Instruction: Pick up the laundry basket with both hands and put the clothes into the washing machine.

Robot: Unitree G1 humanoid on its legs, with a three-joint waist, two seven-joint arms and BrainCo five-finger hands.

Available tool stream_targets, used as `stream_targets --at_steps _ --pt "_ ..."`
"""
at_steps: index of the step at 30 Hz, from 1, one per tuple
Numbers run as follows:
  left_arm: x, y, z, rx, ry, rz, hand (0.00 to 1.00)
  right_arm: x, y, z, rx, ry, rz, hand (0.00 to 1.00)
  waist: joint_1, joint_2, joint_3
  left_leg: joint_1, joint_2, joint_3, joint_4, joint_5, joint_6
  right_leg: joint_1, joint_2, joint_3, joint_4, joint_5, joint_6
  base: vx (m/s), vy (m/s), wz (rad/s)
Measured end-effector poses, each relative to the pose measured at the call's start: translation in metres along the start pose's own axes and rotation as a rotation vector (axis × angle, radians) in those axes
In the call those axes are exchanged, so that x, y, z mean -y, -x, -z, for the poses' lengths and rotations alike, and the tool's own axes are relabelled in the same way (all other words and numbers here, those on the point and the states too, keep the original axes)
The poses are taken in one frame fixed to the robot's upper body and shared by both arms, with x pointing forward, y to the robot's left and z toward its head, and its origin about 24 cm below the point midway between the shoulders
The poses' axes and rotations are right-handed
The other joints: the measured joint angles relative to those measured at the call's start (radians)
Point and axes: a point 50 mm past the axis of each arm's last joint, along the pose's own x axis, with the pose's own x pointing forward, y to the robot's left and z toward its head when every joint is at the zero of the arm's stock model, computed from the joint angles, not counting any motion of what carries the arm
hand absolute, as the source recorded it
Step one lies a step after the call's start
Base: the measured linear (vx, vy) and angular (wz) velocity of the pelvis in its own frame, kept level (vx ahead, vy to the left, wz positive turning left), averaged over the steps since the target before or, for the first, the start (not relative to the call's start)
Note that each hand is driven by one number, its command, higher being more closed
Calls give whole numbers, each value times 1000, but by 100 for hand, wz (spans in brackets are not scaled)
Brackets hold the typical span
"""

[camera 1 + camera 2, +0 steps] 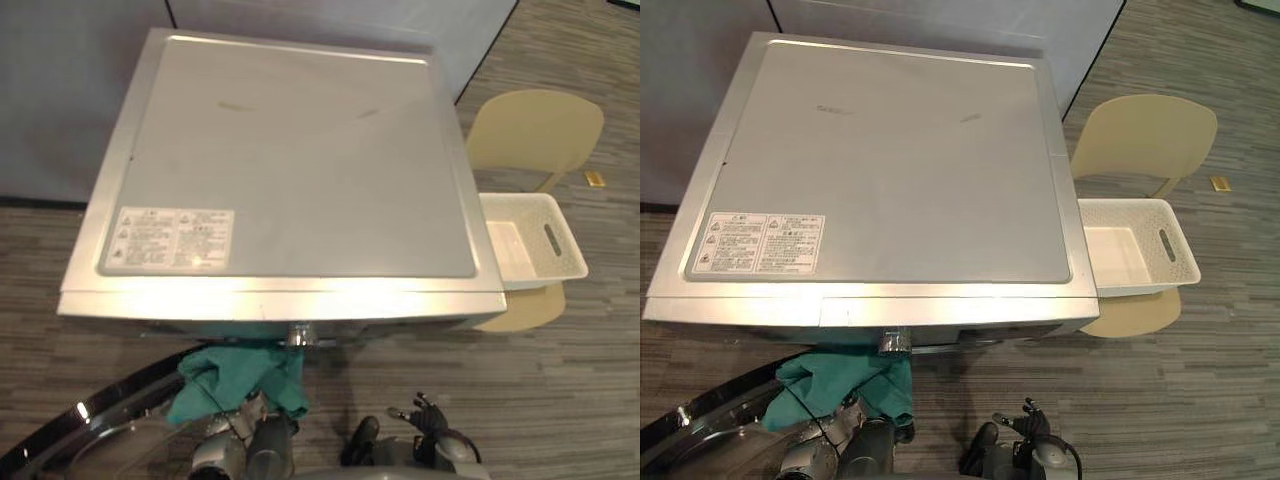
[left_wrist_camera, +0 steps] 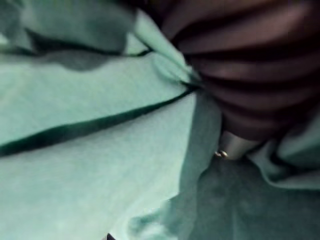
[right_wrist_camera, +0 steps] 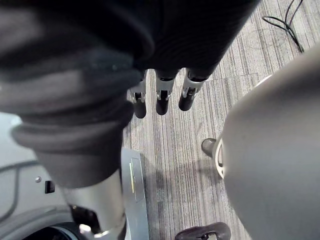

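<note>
A green cloth (image 1: 235,380) hangs in a bunch just below the front edge of the silver washing machine (image 1: 290,170), over the end of my left arm. In the left wrist view the same green cloth (image 2: 90,150) wraps all round my left hand (image 2: 250,75). The white laundry basket (image 1: 535,240) sits empty on a beige chair (image 1: 535,130) to the right of the machine. My right hand (image 1: 428,412) hangs low in front of the machine, away from cloth and basket, its fingers (image 3: 161,97) straight and holding nothing.
The machine's round door (image 1: 90,420) stands swung open at the lower left, close beside my left arm. Grey partition walls (image 1: 60,90) stand behind the machine. A small yellow object (image 1: 595,178) lies on the striped carpet past the chair.
</note>
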Motion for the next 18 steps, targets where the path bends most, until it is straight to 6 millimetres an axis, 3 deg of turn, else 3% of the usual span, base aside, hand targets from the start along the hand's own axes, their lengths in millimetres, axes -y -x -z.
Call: stream_targets --at_steps 4,8,10,11,12,14,15,17,18 --pt "5 -1 -4 13 12 13 100 -4 -2 -9 23 38 -14 0 5 5 4 -30 -21 -78 -48 48 -12 -3 15 -63 -6 -5 -5 -151 0 49" --pt "35 -13 -50 151 49 96 100 -6 -11 -41 97 91 7 0 10 28 107 -145 -1 -144 28 42 -8 -72 4 -157 147 -113 -29 -227 7 71" --pt "47 -17 -76 219 85 116 100 -9 -12 -54 134 72 22 0 12 13 163 -200 53 -86 121 25 18 -108 -22 -187 224 -147 -40 -233 25 52" --pt "56 -15 -91 270 116 140 100 -9 -11 -63 171 42 33 0 11 11 191 -230 91 -66 231 -7 46 -149 -44 -191 312 -181 -46 -183 88 32" --pt "72 -14 -107 321 152 186 100 -5 -10 -71 207 9 63 0 4 11 215 -285 84 -77 273 -56 40 -209 -93 -197 434 -219 -49 -180 102 32" --pt "104 -11 -136 399 197 270 100 2 -8 -84 256 -48 110 0 3 11 238 -416 70 -107 397 -93 63 -322 -178 -198 621 -287 -49 -138 45 33" --pt "114 -9 -145 421 207 294 100 3 -8 -88 268 -68 122 0 2 14 240 -466 66 -116 439 -107 69 -365 -199 -194 680 -309 -51 -172 22 19" --pt "141 -2 -182 511 222 361 100 1 -6 -110 331 -137 147 0 5 9 261 -623 68 -116 572 -150 92 -518 -265 -156 851 -374 -53 -189 42 -6" --pt "146 0 -188 527 226 370 100 1 -6 -116 347 -155 154 0 4 9 269 -647 70 -114 593 -154 97 -544 -275 -147 877 -381 -56 -174 57 -18"
